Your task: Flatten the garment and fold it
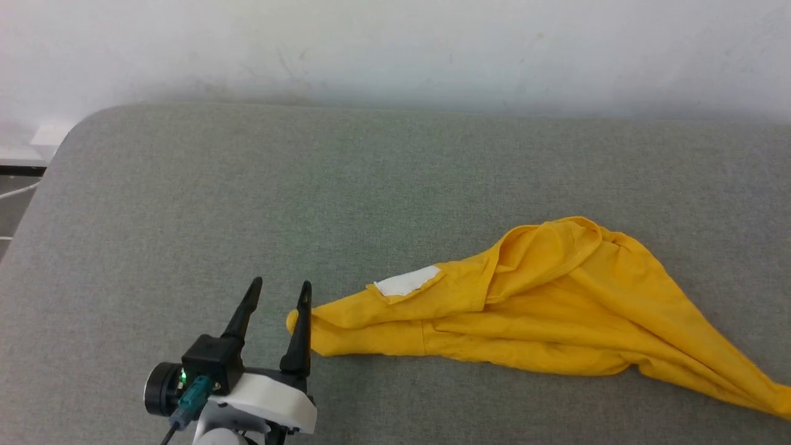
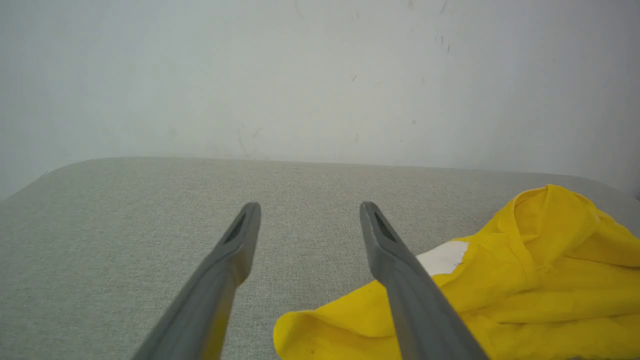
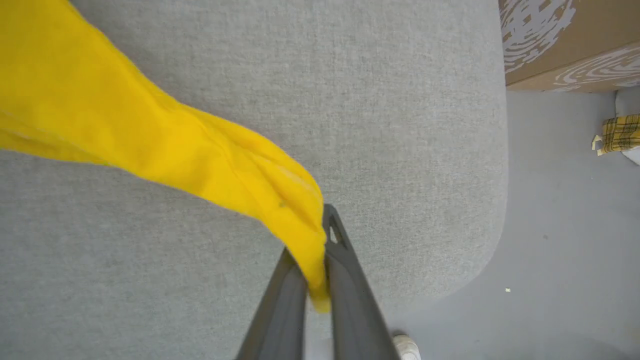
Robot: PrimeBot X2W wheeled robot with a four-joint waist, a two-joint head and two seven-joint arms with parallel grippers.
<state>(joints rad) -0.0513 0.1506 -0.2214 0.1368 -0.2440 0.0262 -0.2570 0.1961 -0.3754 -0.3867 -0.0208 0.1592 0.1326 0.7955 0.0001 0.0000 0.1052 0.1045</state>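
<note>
Yellow shirt (image 1: 556,309) is lying crumpled on the grey counter (image 1: 247,185) toward 4 o'clock; the right tool (image 3: 320,240) is pinching its end, while the left tool (image 1: 280,284) is gaping wide, empty, at 7 o'clock.

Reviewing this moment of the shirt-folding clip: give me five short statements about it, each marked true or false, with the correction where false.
1. The right gripper is closed on a bit of the garment. True.
2. The left gripper is clamped on the garment. False: its jaws stand open and hold nothing; the garment's end lies beside one finger.
3. The garment lies spread out flat. False: it is bunched and creased, drawn out into a long shape.
4. A white patch shows on the garment. True.
5. A cardboard box stands on the grey surface. False: the box is off the surface, beyond its rounded corner.
</note>
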